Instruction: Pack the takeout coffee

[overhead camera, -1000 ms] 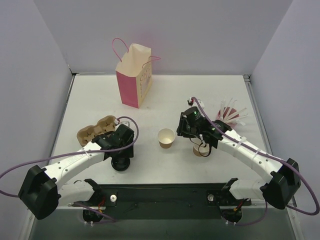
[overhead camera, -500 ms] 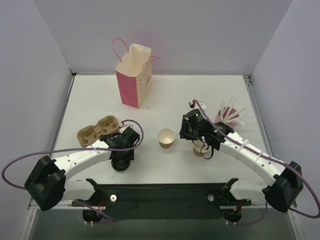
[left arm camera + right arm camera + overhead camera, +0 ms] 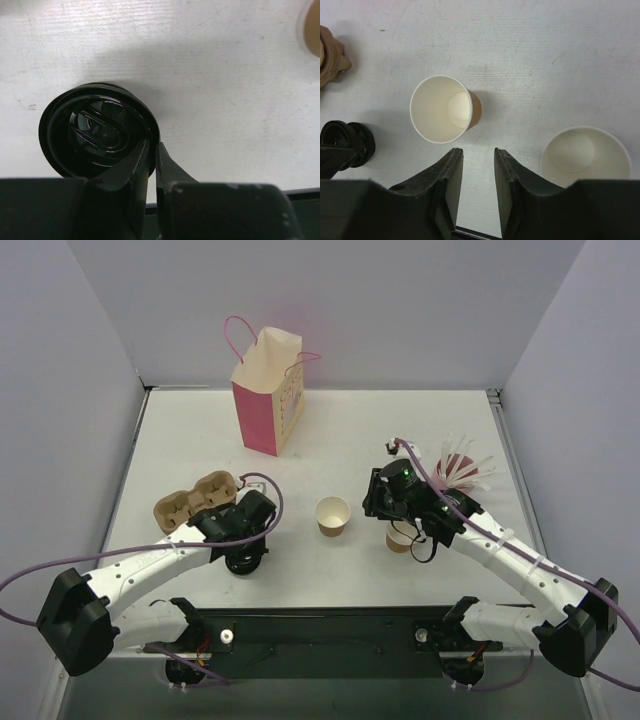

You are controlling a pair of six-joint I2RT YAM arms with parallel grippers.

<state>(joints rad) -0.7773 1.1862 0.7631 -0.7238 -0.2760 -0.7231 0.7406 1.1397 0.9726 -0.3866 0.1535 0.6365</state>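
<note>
No lidded cup shows in any view. Two lidless brown paper cups stand on the table: one in the middle (image 3: 333, 515) (image 3: 445, 109), the other (image 3: 400, 538) (image 3: 585, 155) partly under my right arm. My left gripper (image 3: 245, 548) (image 3: 154, 147) is shut on the rim of a loose black lid (image 3: 243, 562) (image 3: 97, 131), which is a little above the table near the front edge. My right gripper (image 3: 378, 510) (image 3: 478, 152) is open and empty, hovering over bare table between the two cups.
A pink and cream paper bag (image 3: 268, 390) stands upright at the back. A brown pulp cup carrier (image 3: 193, 498) (image 3: 330, 55) lies left of my left gripper. A fan of white straws (image 3: 462, 468) stands in a pink cup at the right.
My right gripper has drifted slightly right, uncovering more of the right cup. My left gripper has closed on the lid and shifted only slightly.
</note>
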